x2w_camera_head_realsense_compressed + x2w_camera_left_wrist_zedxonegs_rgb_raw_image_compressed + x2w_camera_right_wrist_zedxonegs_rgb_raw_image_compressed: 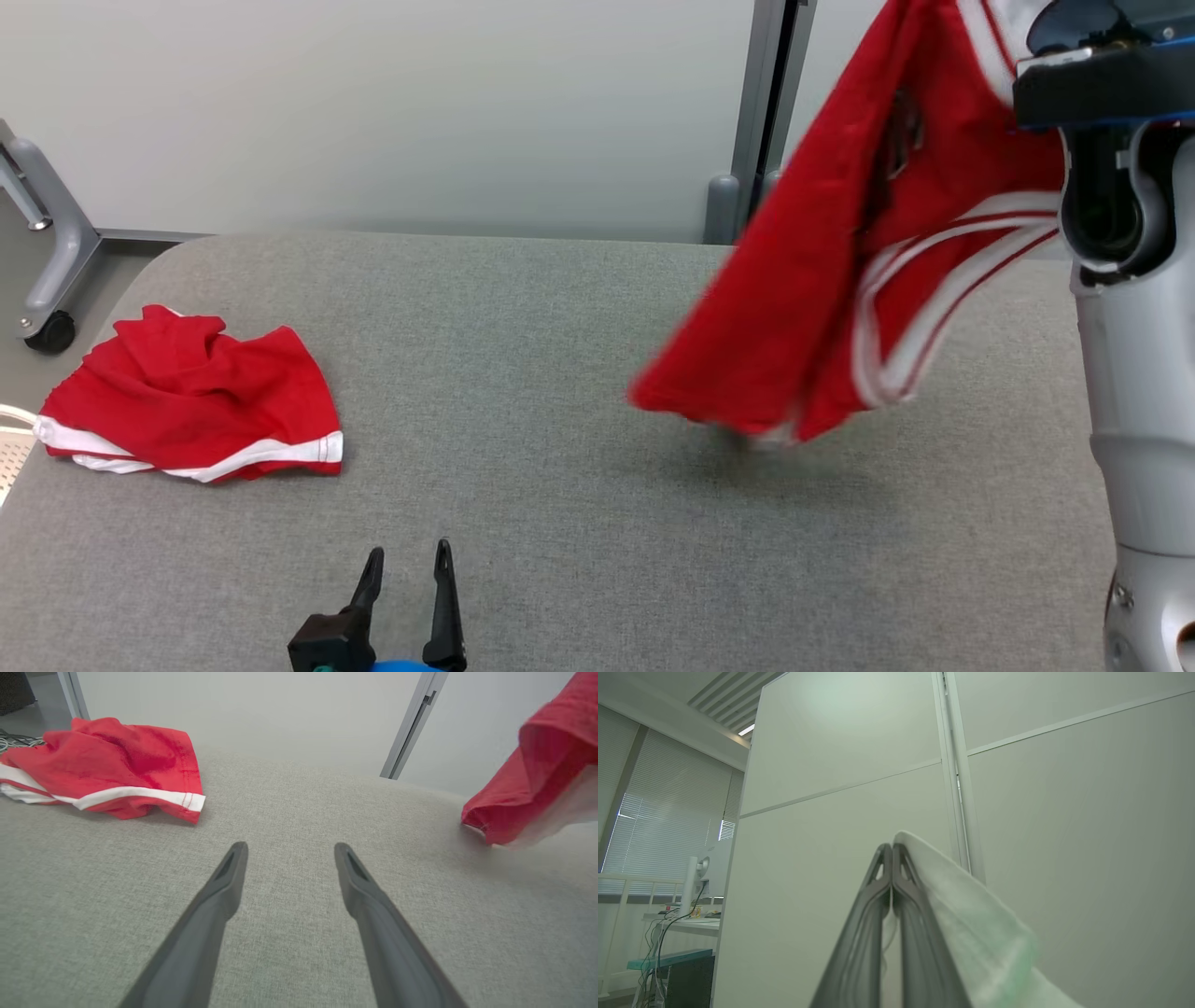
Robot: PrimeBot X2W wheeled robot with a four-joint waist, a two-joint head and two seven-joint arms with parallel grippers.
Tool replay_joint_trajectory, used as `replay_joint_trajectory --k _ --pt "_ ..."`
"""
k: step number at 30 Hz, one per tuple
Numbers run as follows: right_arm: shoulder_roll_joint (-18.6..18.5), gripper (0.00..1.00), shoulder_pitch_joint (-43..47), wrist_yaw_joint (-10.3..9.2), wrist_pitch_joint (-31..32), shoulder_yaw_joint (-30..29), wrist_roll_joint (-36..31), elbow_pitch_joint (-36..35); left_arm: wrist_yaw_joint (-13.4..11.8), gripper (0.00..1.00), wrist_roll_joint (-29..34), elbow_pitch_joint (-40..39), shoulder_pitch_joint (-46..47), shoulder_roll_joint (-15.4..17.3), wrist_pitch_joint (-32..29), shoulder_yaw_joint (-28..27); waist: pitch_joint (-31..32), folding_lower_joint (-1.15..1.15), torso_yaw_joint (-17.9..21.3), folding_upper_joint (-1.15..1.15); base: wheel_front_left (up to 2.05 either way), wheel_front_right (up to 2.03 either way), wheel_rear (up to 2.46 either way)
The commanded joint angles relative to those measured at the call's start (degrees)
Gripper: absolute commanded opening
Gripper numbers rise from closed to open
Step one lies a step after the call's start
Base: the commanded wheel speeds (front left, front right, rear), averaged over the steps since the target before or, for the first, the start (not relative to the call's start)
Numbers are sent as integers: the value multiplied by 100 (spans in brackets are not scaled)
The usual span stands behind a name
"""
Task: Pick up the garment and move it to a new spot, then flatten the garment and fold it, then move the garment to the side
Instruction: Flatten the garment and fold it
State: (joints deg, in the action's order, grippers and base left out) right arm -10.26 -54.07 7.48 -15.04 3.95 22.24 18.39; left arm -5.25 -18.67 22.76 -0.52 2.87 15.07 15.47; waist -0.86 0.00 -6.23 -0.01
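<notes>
Second garment (191, 401): red with a white band, it lies crumpled at the far left of the surface (560, 373), well apart from the work. The new spot should be chosen clear of it.
Left hand (409, 548): low at the near edge, fingers spread wide over bare grey cover, holding nothing. It is well placed to take a free corner once cloth is laid down. Until then it should stay out from under the hanging cloth.
Surface: grey and fabric-covered, bare across the middle. This bare middle is judged the best place to set the load down, as both hands can reach it for flattening.
Garment (822, 280): red with white stripes, it hangs in bunched folds above the right part of the surface. The step in hand is judged to be the carry to a new spot.
Lowest corner (486, 833): near the surface. Blur prevents telling whether it touches. It should land first, then the cloth should be drawn sideways so it lays out rather than piles.
Right hand (892, 847): raised high at the right, fingers pressed together on a pale fabric edge, judged to be the garment's trim. The pinch should be released only once most of the cloth rests.
</notes>
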Motion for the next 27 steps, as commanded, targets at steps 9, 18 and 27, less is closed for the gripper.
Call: replay_joint_trajectory --k 9,18,27 --pt "-684 0 1751 2 -23 -30 -293 279 0 100 -95 3 -178 1 16 -33 -27 0 221 1 0 0 0" --pt "-592 0 3963 2 -25 -333 -522 554 92 100 -68 -79 101 1 16 60 -187 0 641 1 0 0 0" --pt "11 100 4767 2 -25 -822 -1093 1124 438 100 -351 -67 385 4 16 494 -339 0 963 1 0 0 0"
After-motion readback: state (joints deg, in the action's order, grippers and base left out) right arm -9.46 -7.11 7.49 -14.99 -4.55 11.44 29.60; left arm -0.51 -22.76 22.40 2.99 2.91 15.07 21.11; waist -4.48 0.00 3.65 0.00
